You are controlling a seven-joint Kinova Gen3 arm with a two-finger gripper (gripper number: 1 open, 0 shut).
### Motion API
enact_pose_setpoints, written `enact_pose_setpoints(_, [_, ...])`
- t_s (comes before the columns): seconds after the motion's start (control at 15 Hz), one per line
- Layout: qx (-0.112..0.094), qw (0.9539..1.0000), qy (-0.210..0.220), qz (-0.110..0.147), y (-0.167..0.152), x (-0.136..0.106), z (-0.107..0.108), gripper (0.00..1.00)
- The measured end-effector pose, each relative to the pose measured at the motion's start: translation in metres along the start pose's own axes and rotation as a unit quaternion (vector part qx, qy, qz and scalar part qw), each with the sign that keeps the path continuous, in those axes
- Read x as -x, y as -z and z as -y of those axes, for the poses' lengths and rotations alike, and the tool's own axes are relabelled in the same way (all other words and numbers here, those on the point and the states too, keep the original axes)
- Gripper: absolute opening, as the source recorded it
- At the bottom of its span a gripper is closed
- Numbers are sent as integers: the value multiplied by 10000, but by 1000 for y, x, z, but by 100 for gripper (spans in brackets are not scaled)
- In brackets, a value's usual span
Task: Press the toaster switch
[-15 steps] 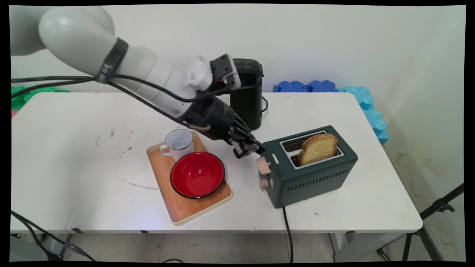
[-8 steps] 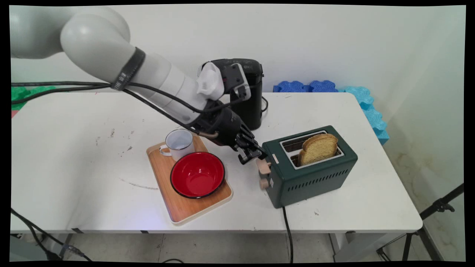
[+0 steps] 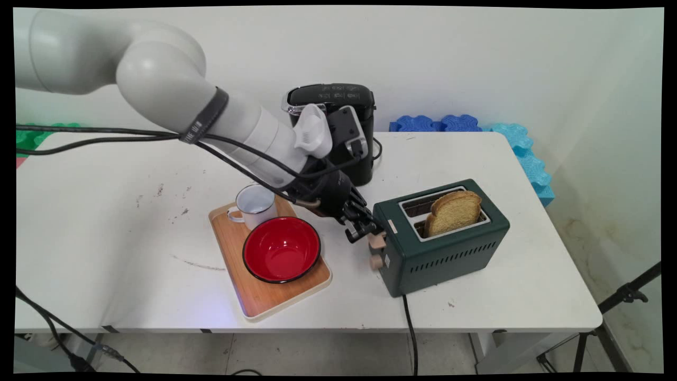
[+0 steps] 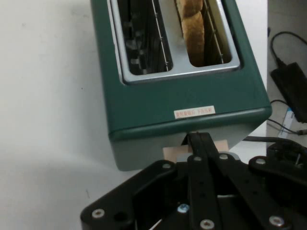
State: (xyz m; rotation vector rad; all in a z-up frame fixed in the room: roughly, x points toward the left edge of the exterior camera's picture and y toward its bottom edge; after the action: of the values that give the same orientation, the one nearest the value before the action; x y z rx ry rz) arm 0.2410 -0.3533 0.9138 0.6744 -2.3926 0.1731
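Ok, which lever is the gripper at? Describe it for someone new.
Find the green toaster at the table's right, bread in one slot. On its end facing the wooden tray sits a beige lever, under the gripper. The round beige knob sits below it.

A white arm [image 3: 158, 90] of rounded links carries a black band [image 3: 203, 116] and black cables [image 3: 106, 140]. Its black gripper [image 3: 365, 231] has a jointed linkage [image 4: 206, 191] studded with silver screws.

Toast [image 3: 454, 211] in toaster [image 3: 449, 254] — tray [image 3: 254, 296] leftward
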Motion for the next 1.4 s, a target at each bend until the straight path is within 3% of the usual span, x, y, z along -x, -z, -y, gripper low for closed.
enact_pose_setpoints(0.67, [-103, 9999, -68, 89, -23, 7, 2, 0])
enact_pose_setpoints(1.4, [-72, 9999, 86, 119, -39, 23, -2, 0])
